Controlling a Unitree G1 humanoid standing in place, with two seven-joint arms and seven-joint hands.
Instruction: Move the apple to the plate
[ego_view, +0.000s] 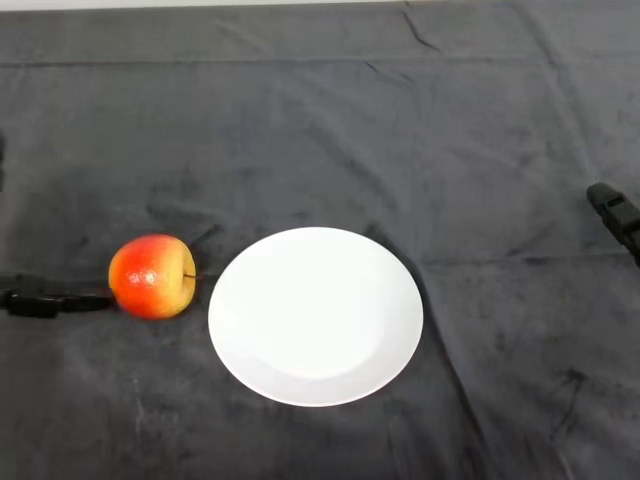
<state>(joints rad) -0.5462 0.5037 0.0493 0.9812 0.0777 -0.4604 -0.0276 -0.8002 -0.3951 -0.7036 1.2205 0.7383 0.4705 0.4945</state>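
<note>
- I see the round red-and-yellow apple lying on its side on the table, which is draped in dark grey cloth; its stem points right.
- The round white plate sits just beside it on the right, apart from it and bare.
- The black robot hand reaches in from the left edge, its tip touching the apple; the hand is open.

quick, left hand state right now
left hand: only black fingertips show at the left edge, touching the apple; the hand is open.
</note>
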